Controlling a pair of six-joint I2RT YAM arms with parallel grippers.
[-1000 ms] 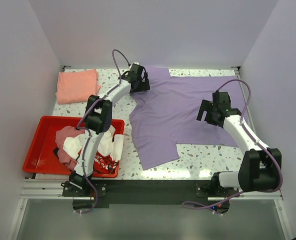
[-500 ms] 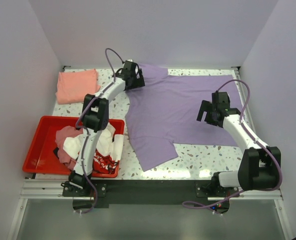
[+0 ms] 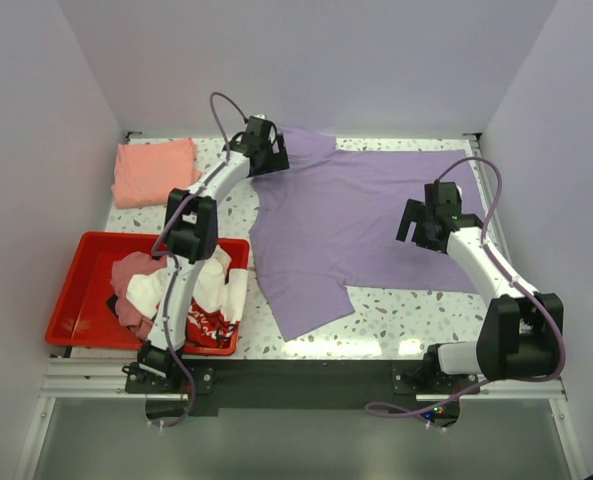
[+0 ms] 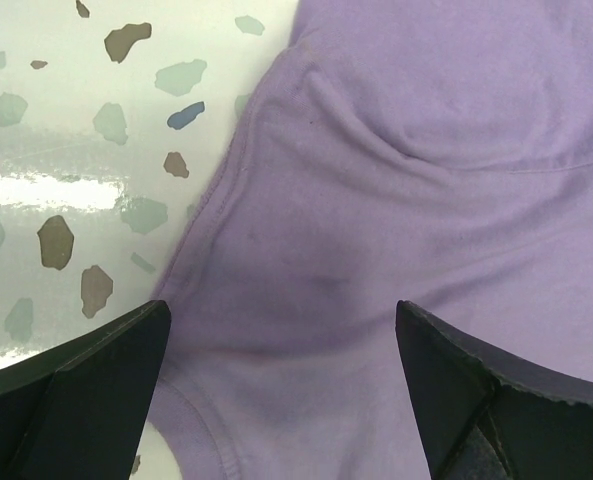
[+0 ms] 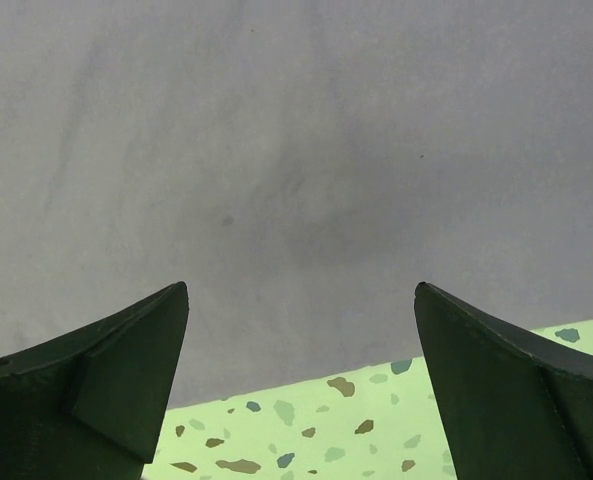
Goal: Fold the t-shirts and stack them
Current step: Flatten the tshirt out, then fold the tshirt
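The left gripper (image 3: pixel 259 145) has shifted toward 11 o'clock. It and the right gripper (image 3: pixel 428 222) hold jaws spread over the unfolded lavender-purple cloth t-shirt (image 3: pixel 356 210) at centre. A salmon-pink t-shirt (image 3: pixel 154 172) lies folded at 10 o'clock, and more fill the red plastic tray (image 3: pixel 76 262).

- You have bare worktop (image 3: pixel 401 312) along the near edge, below the spread lavender t-shirt (image 3: pixel 366 210).
- The red tray (image 3: pixel 71 300) blocks your near-left corner, and the folded salmon t-shirt (image 3: pixel 154 170) fills the far-left one.
- Walls (image 3: pixel 36 120) close three sides.
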